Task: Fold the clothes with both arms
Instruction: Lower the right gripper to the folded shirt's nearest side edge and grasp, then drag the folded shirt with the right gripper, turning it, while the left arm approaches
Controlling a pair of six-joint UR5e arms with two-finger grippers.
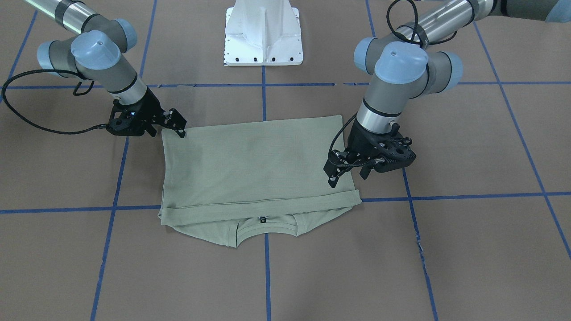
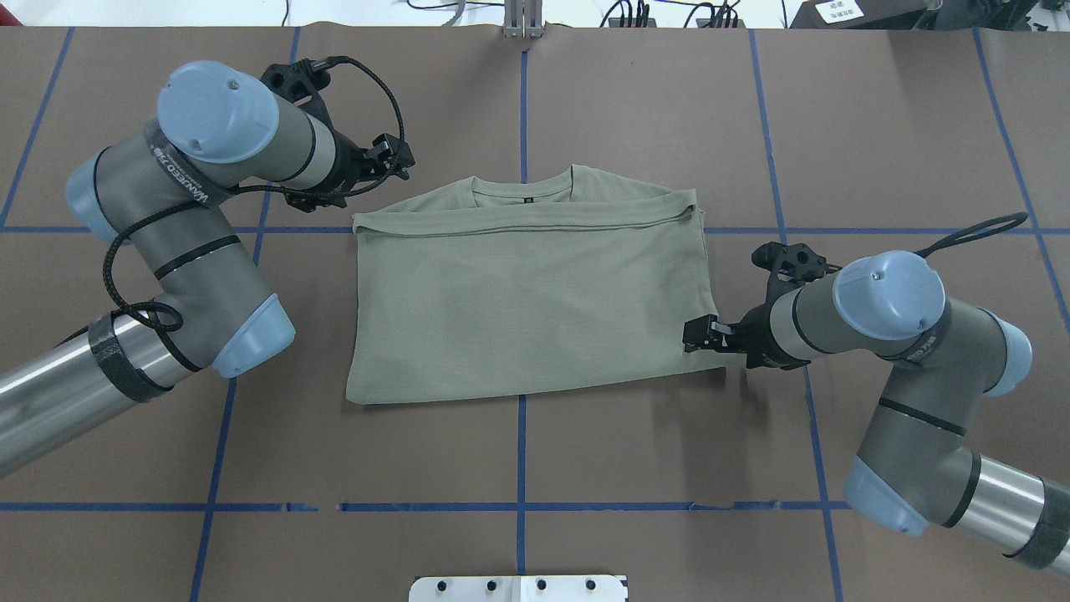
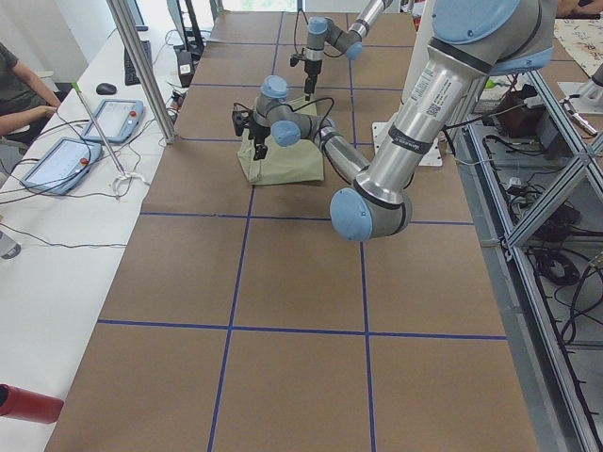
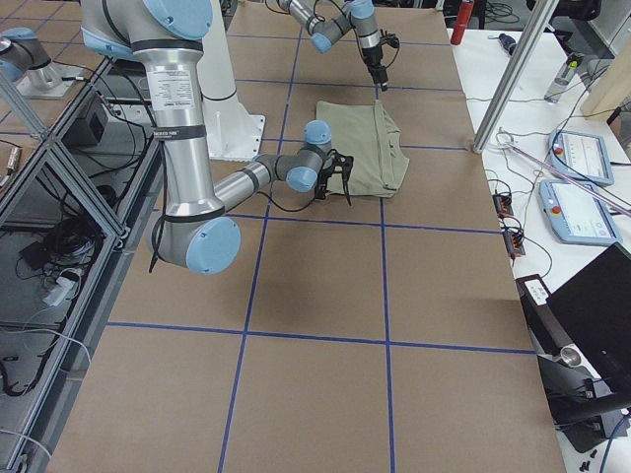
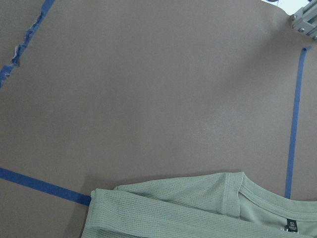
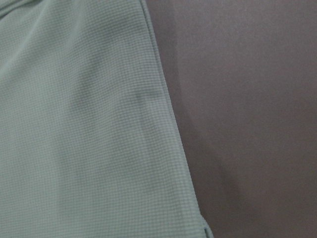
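Surface: brown paper-covered table (image 2: 635,451), blue tape grid.
Shirt: pale sage-green knit long-sleeve shirt (image 2: 527,301) lies folded flat between the grippers.
Left gripper (image 1: 347,178): jaws apart, empty, raised near the collar-end corner.
Right gripper (image 1: 179,126): at the opposite corner, open and empty; probably staged for the next fold.

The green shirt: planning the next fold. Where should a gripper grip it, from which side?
Probably a side edge of the shirt near a corner, coming in low from outside. It lies flat in stacked layers, so one jaw must slide under all.
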